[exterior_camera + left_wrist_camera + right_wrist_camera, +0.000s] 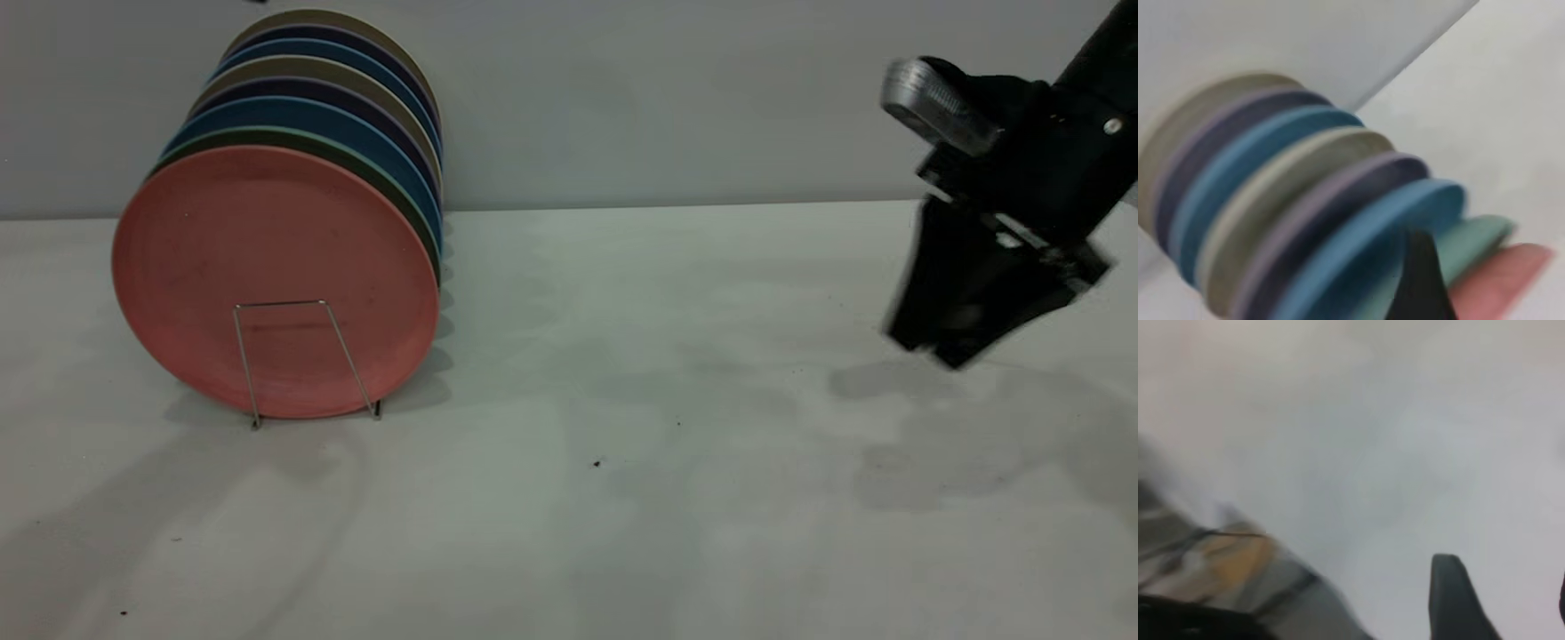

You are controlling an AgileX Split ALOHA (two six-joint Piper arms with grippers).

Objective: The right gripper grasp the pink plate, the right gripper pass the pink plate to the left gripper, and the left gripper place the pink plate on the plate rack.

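Observation:
The pink plate (276, 249) stands upright on edge in the plate rack (280, 304), at the front of a row of plates at the table's left. A wire loop crosses its lower face. In the left wrist view its rim (1501, 277) shows beside the teal-green plate (1471, 240), with a black part of my left gripper (1421, 287) just in front of that plate. The left gripper is out of the exterior view. My right gripper (929, 342) hangs above the table at the far right, open and empty; its fingers (1451, 600) are wide apart over bare table.
Behind the pink plate stand several more plates: green (391, 191), blue (356, 124), purple and beige (356, 27). A grey wall (667, 89) rises behind the white table (622, 356). A blurred orange and dark object (1225, 567) shows in the right wrist view.

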